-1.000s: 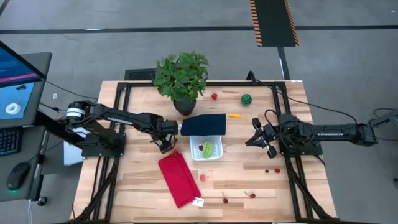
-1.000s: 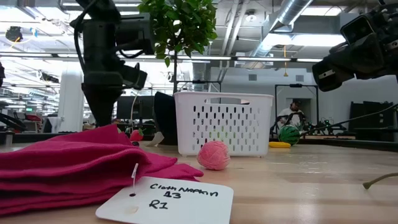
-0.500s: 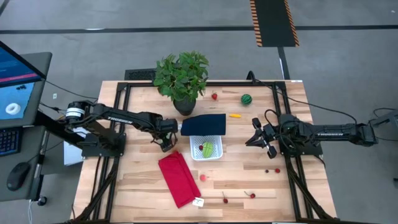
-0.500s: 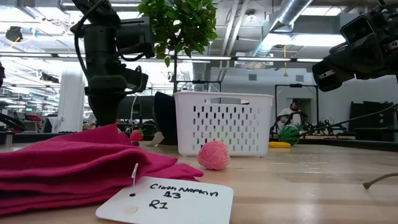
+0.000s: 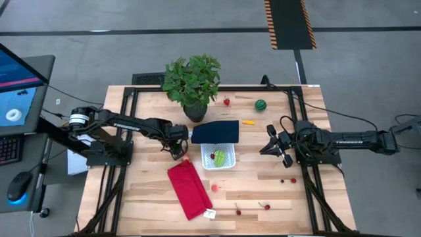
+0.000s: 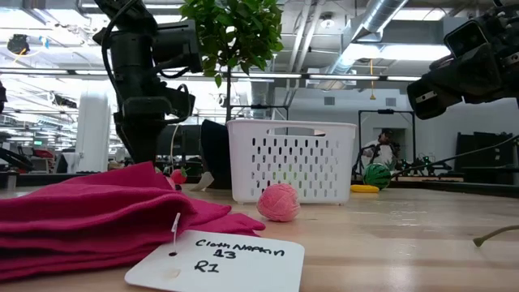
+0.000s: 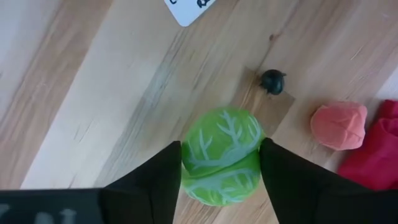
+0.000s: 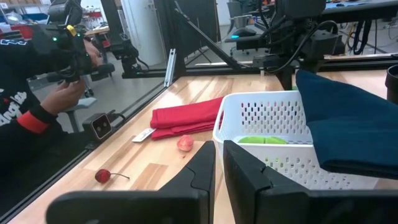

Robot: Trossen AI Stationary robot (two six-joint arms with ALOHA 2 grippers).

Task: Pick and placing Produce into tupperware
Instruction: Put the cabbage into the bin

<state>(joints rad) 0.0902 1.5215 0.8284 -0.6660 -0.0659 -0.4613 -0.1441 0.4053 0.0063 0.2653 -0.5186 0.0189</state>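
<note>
Low view: tag "Cloth Napkin 13 R1"

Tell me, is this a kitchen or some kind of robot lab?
Probably a robot lab or workshop, not a kitchen. The wooden table sits on a black metal frame on a bare grey floor, a computer monitor stands beside it, and the low view shows exposed ceiling pipes and more equipment behind.

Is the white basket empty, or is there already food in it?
Not empty. The high view shows a green toy vegetable lying inside the white basket; a folded blue cloth rests off to one side, leaving the basket open.
</note>
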